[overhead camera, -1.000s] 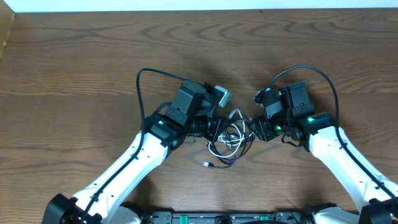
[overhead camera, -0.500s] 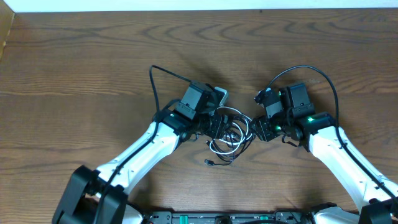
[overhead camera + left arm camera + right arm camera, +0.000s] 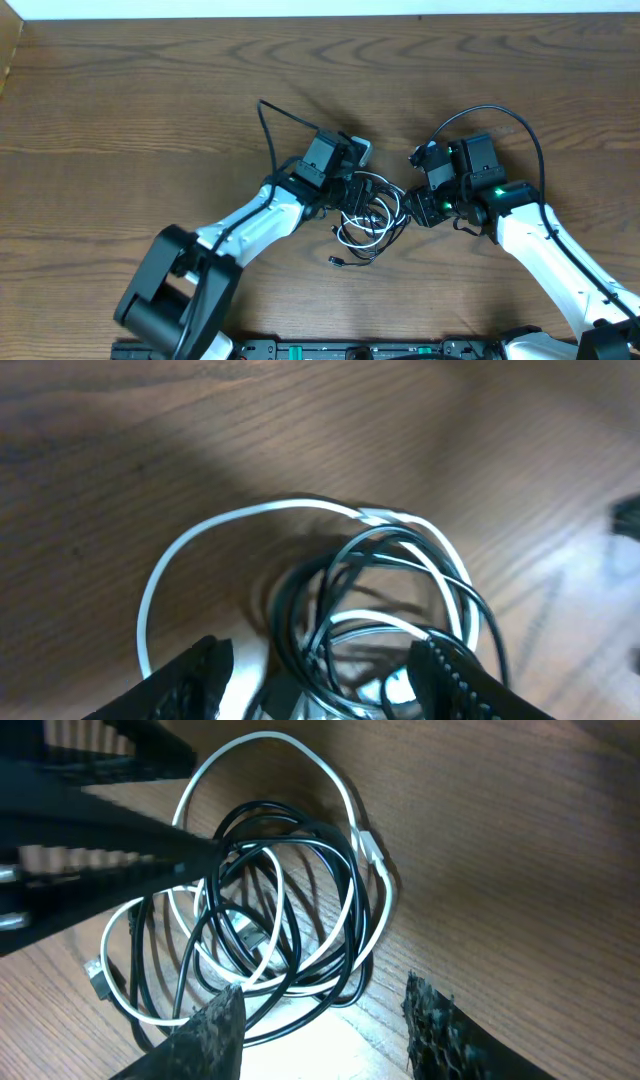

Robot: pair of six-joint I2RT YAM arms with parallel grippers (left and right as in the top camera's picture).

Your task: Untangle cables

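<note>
- Across the whole overhead view lies a dark wood-grain desk (image 3: 120, 90), with a pale strip along its far edge.
- From the near edge, the left arm (image 3: 250, 215) and the right arm (image 3: 545, 250), both white with black joints, reach inward and nearly meet at the middle of the desk.
- At the left side of the tangle, the left hand (image 3: 325, 660) has its fingers (image 3: 200, 675) spread apart; they straddle the far left part of the coil and clamp nothing.
- At the right side, the right hand (image 3: 325, 1015) also has its fingers (image 3: 215, 1030) apart, and the right rim of the coil lies below the tips without being pinched.
- Between the two hands, the cables (image 3: 368, 215) lie on the desk as one loose bundle of overlapping loops.
- Within it, the white cord (image 3: 175, 560) forms the outer loop, and the black cord (image 3: 250, 820) winds in several rings inside and across it.
- Toward the near side, a small plug (image 3: 335, 262) trails out of the bundle onto bare wood.
</note>
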